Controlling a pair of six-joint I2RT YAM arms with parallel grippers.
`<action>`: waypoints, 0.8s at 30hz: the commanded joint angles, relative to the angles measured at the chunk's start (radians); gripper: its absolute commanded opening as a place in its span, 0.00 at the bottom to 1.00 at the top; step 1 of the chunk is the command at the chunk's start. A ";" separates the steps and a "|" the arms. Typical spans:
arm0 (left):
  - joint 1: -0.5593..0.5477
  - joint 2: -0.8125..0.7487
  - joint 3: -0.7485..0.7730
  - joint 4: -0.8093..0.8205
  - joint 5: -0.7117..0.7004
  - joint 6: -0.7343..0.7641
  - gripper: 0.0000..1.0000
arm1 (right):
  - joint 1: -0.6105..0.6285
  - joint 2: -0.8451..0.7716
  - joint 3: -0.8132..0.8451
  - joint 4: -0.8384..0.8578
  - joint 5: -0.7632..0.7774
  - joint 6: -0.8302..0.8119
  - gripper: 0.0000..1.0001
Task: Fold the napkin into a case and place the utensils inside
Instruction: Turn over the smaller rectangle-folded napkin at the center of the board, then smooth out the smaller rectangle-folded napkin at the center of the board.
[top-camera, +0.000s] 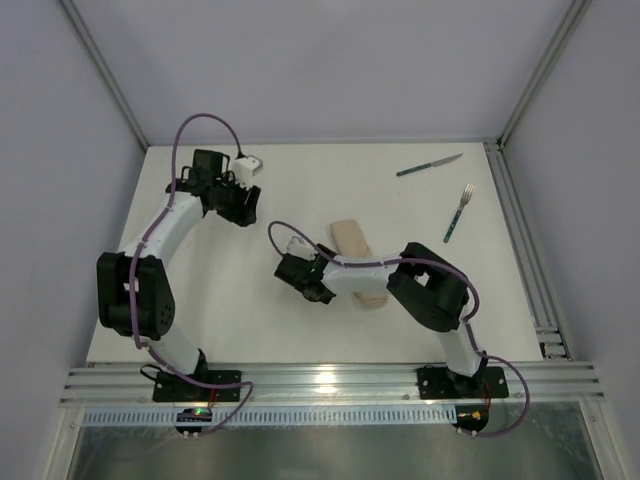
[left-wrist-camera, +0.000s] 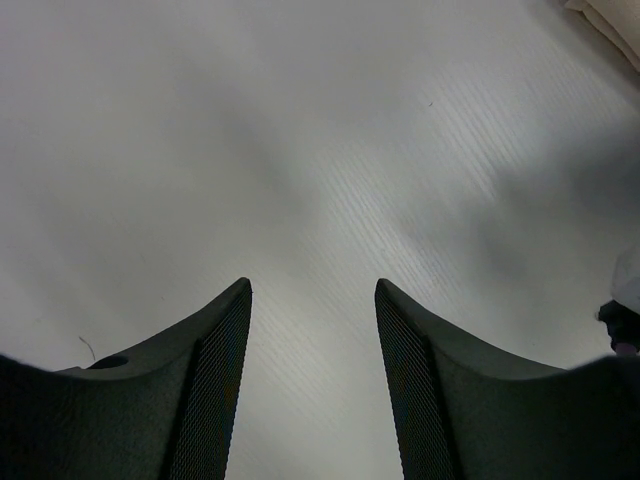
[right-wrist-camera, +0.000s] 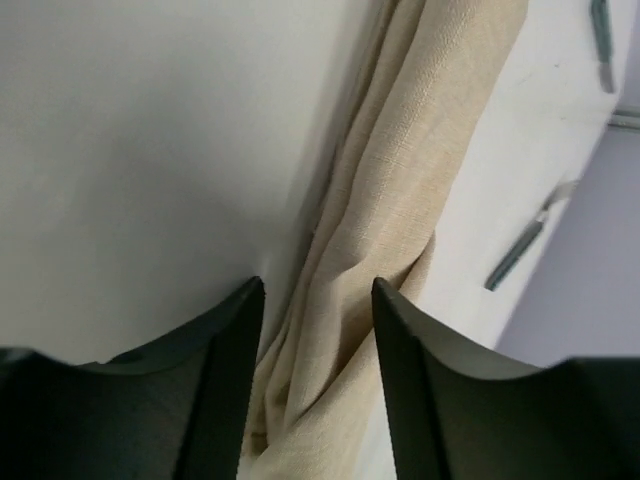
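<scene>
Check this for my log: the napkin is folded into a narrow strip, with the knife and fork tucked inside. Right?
No. The napkin is folded into a narrow strip, but the knife and fork lie uncovered apart from it, as the top external view shows.

White table (top-camera: 300, 200) w/ metal side rail (top-camera: 523, 250)

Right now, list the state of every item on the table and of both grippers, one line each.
napkin: folded into a narrow oblong, lying on the table.
knife: lying at the far right, outside the napkin.
fork: lying near the knife, apart from it, outside the napkin.
left gripper: open, empty, over bare table.
right gripper: open, over the napkin's edge, gripping nothing.
</scene>
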 joint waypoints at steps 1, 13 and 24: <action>0.007 -0.036 0.034 -0.012 0.022 0.015 0.55 | 0.030 -0.087 -0.003 0.137 -0.336 0.057 0.54; -0.032 0.096 0.181 0.002 0.047 -0.060 0.53 | -0.015 -0.545 -0.174 0.085 -0.475 0.283 0.25; -0.292 0.354 0.381 -0.023 0.107 -0.099 0.52 | -0.197 -0.731 -0.570 0.258 -0.774 0.338 0.04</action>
